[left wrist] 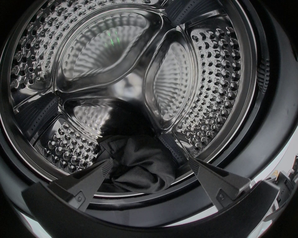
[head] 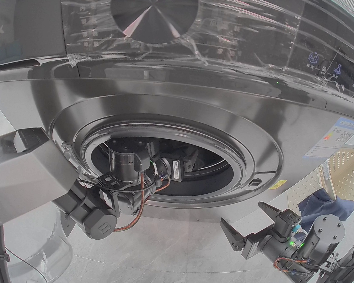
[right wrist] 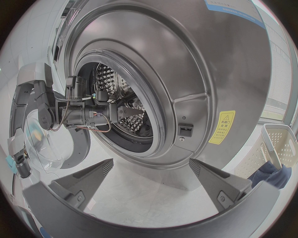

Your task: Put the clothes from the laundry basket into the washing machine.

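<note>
The washing machine (head: pixel 181 102) stands with its round opening (head: pixel 162 163) uncovered. My left gripper (left wrist: pixel 150 162) is inside that opening, open and holding nothing. A black garment (left wrist: pixel 139 164) lies at the bottom of the steel drum (left wrist: pixel 124 62), just beyond the fingertips. My right gripper (head: pixel 243 222) hangs open and empty outside the machine, below and right of the opening. A cream laundry basket (head: pixel 347 174) stands at the right, with dark blue clothes (head: pixel 325 205) hanging over its rim. In the right wrist view the basket (right wrist: pixel 276 145) and blue clothes (right wrist: pixel 273 175) sit beside the machine front.
The machine's transparent door (head: pixel 41 242) hangs swung open at the lower left, close to my left arm. Grey marble floor (head: pixel 173 260) lies open in front of the machine. A door latch slot (head: pixel 255 182) sits right of the opening.
</note>
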Controlling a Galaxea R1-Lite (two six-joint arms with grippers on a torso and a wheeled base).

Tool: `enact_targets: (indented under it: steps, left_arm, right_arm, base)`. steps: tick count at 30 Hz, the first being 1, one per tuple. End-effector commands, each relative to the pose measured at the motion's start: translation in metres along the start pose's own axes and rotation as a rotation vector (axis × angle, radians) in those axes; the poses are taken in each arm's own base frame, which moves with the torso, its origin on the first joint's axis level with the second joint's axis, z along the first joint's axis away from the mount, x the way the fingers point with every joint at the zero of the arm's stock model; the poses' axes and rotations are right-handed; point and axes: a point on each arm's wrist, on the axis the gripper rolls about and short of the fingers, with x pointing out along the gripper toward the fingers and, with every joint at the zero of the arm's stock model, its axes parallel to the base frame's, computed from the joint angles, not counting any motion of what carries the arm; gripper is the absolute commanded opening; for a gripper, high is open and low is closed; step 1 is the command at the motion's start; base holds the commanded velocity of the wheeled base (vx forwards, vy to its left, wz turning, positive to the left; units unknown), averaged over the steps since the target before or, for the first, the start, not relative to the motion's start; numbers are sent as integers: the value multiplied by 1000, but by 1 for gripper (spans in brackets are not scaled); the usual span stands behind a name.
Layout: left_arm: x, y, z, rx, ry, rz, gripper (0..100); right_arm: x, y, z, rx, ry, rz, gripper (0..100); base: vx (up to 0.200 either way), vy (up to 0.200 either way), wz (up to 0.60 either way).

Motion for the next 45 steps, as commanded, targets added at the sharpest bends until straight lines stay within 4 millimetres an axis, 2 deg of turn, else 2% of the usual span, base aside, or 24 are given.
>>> enact_targets:
  steps: [1, 7, 11, 16, 19, 20, 21, 24, 29, 32, 33, 39, 45]
  left_arm:
    - [3, -1, -10, -2, 6, -6, 100]
    - [-17, -15, -14, 12, 44, -37, 100]
    - [-54, -19, -18, 71, 74, -75, 100]
    - [-111, -11, -21, 111, 102, -122, 100]
    - [-138, -3, -22, 113, 123, -122, 100]
    - [-138, -3, -22, 113, 123, -122, 100]
    - [-158, 0, -17, 113, 113, -138, 100]
    - [-179, 4, -8, 109, 87, -151, 100]
    - [-205, 15, 2, 105, 68, -138, 100]
    - [-217, 21, 5, 103, 58, -119, 100]
    - [-227, 26, 10, 97, 40, -114, 100]
    - [-241, 38, 27, 83, -36, -40, 100]
    - [-270, 52, 42, 98, -68, -2, 100]
  right_arm:
    - [0, -1, 0, -1, 2, -2, 100]
    - [-2, -1, 0, -1, 2, -2, 100]
    - [-12, -4, 3, -14, -10, -2, 100]
    - [-33, -10, 7, -70, -22, -56, 100]
    - [-39, -10, 13, -76, -47, -106, 100]
    - [-39, -10, 13, -76, -47, -106, 100]
    - [-43, -12, 16, -70, -66, -136, 100]
    - [-49, -16, 17, -67, -69, -168, 100]
    - [-65, -24, 22, -43, -88, -230, 100]
    - [-74, -29, 28, -31, -110, -265, 100]
    - [-79, -35, 28, -32, -97, -292, 100]
    - [-97, -48, 33, -31, -96, -352, 100]
    - [-120, -60, 34, -39, -94, -405, 100]
  base:
    - [0, 0, 0]
    - [0, 0, 0]
    - [0, 0, 0]
    - [0, 0, 0]
    - [0, 0, 0]
    - [0, 0, 0]
    - [0, 0, 0]
    - [-67, 0, 0]
    - [-200, 0, 0]
    - [0, 0, 0]
    - [0, 0, 0]
    - [-133, 0, 0]
    - [-67, 0, 0]
